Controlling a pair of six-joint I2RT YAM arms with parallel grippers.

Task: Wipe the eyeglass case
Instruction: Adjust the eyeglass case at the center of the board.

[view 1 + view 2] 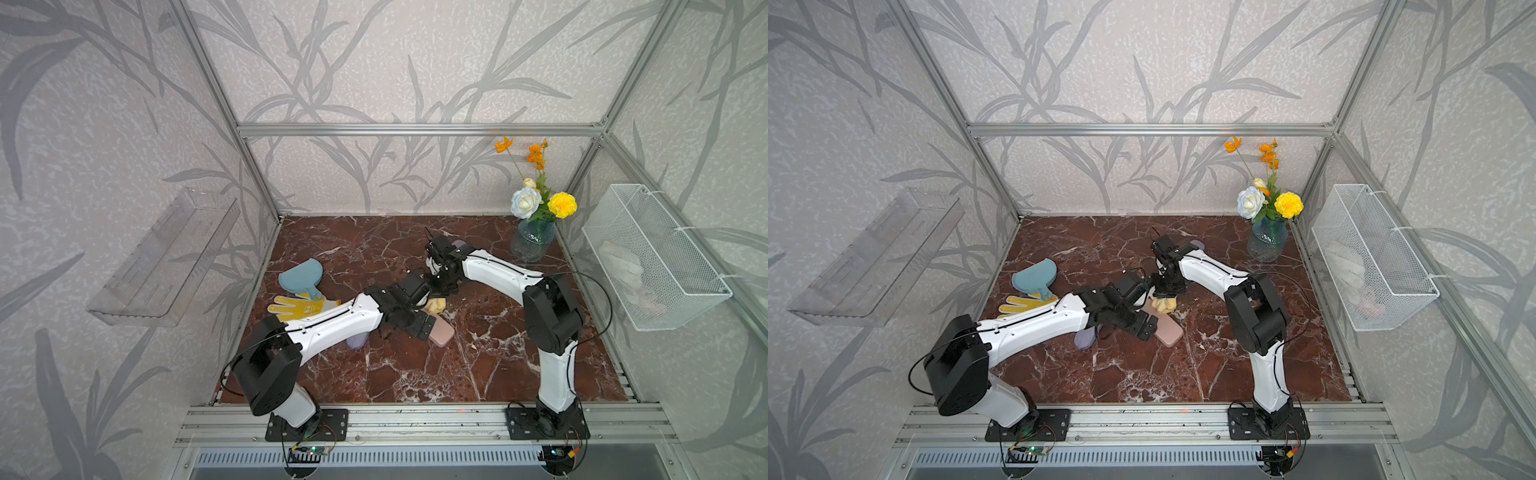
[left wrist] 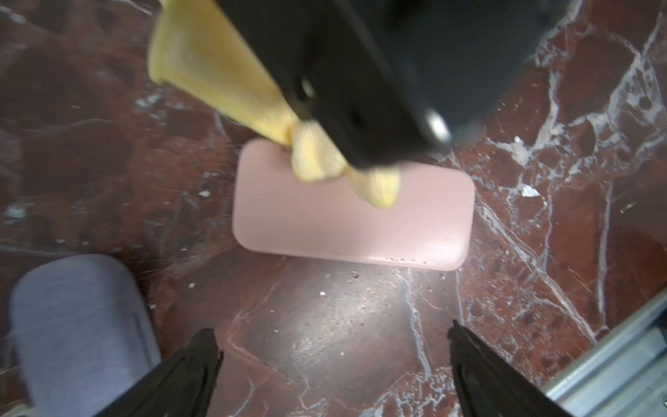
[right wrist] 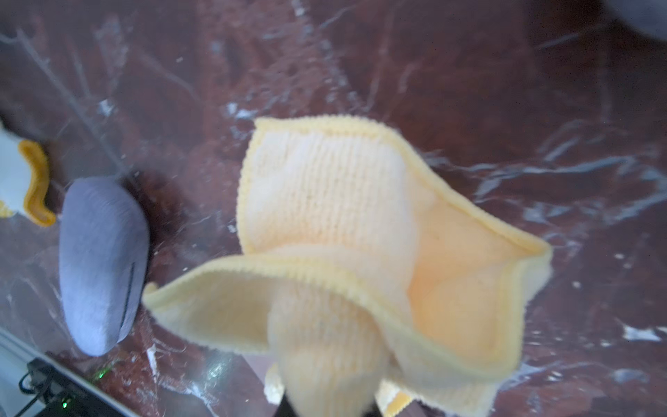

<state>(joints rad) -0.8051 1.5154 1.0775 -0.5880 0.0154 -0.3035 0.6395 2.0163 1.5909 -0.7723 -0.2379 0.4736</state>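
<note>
The pink eyeglass case (image 1: pixel 441 334) (image 1: pixel 1169 332) (image 2: pixel 361 231) lies flat on the marble table, mid-table. My right gripper (image 1: pixel 1163 296) (image 3: pixel 330 408) points down over its far end, shut on a bunched yellow cloth (image 1: pixel 435 306) (image 1: pixel 1163 304) (image 2: pixel 216 72) (image 3: pixel 361 234). The cloth's lower folds hang onto that end of the case. My left gripper (image 1: pixel 419 326) (image 2: pixel 332 335) hovers over the case's near side, open, with only bare table between its fingers. In both top views the left wrist hides part of the case.
A lavender soft case (image 1: pixel 356 340) (image 2: pixel 79 325) (image 3: pixel 101 263) lies under the left forearm. A blue mitt (image 1: pixel 300 276) and a yellow dotted glove (image 1: pixel 295 307) lie at the left. A flower vase (image 1: pixel 532 241) stands back right, beside a wire basket (image 1: pixel 652 257) on the wall.
</note>
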